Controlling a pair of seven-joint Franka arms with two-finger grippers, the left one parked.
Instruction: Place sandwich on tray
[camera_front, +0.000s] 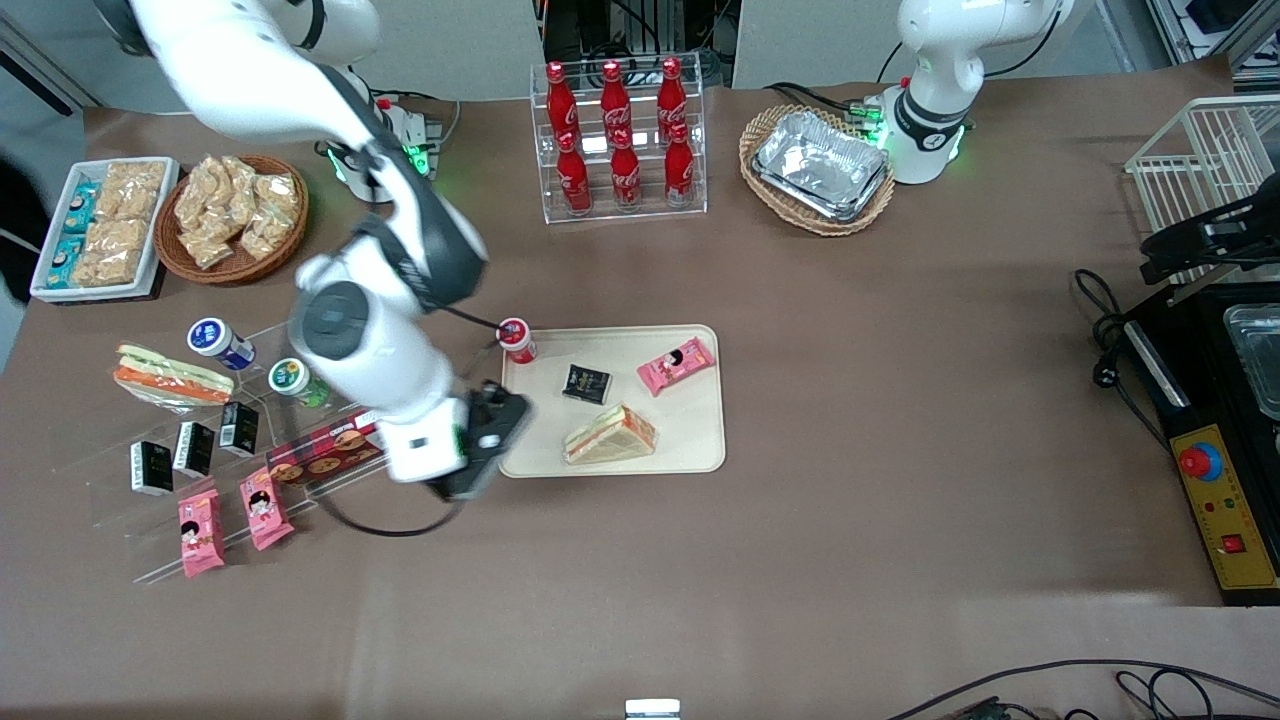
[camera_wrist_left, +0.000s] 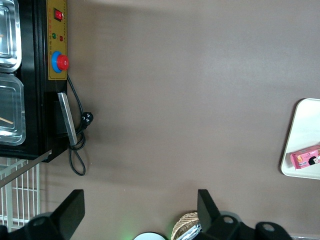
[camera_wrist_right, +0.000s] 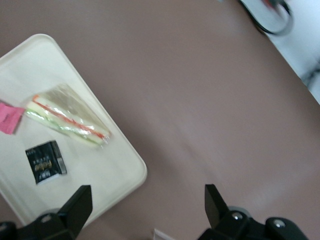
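1. Your end effector (camera_front: 478, 470) hangs over the bench (camera_front: 800, 550) at the tray's corner nearest the front camera on the working arm's end; in the wrist view its two fingers (camera_wrist_right: 75, 207) stand wide apart with nothing between them, only bare bench and the tray corner below.

2. The sandwich (camera_front: 610, 435) lies flat inside the tray (camera_front: 690, 440), clear of the end effector, its wrapped wedge showing a pale bread face and a thin orange-red and green filling edge. Taking the tray's centre as the clock's hub in the front view, the sandwich sits at about 6 o'clock, close to the rim nearest the camera.

3. On the same clock you see a small black packet (camera_front: 586, 384) at roughly 11 o'clock and a pink snack pack (camera_front: 677, 365) at about 1 o'clock; neither touches the sandwich. A red-capped can (camera_front: 517, 340) stands at the tray's 10 o'clock corner.

4. From the wrist camera the sandwich (camera_wrist_right: 67, 121) rests on the tray (camera_wrist_right: 125, 170) with the black packet (camera_wrist_right: 46, 161) just beside it and a sliver of the pink pack (camera_wrist_right: 9, 117) near its other end.

5. Toward the working arm's end of the bench, a second wrapped sandwich (camera_front: 170, 378) with a thick orange stripe lies on a clear tiered display holding small cartons and pink packs.

6. Farther from the camera than the tray, a clear rack of red cola bottles (camera_front: 620, 140) stands upright.
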